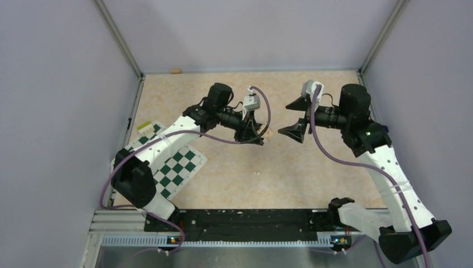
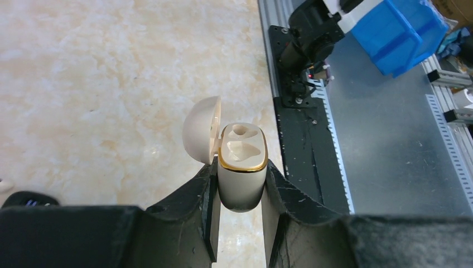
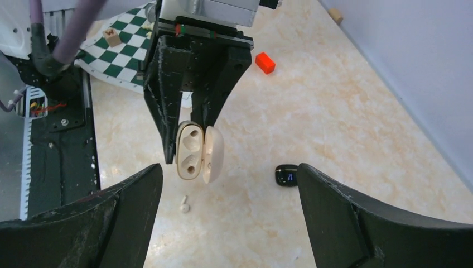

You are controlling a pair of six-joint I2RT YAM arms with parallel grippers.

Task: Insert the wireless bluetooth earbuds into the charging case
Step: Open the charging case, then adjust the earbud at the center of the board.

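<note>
Above the middle of the desk (image 1: 312,173), your left hand (image 2: 240,167) was clamped on the lower body of the charging case (image 3: 192,151), holding it in the air. Your right hand (image 1: 286,118) faced it, spread wide and empty. A push from that side could have twisted the case in its narrow grip or knocked the lid (image 2: 201,128) shut. The case was cream-white and gold-rimmed, hinged open, both wells bare. One white earbud (image 3: 286,175) lay on the desk below; the other was not visible.
</note>
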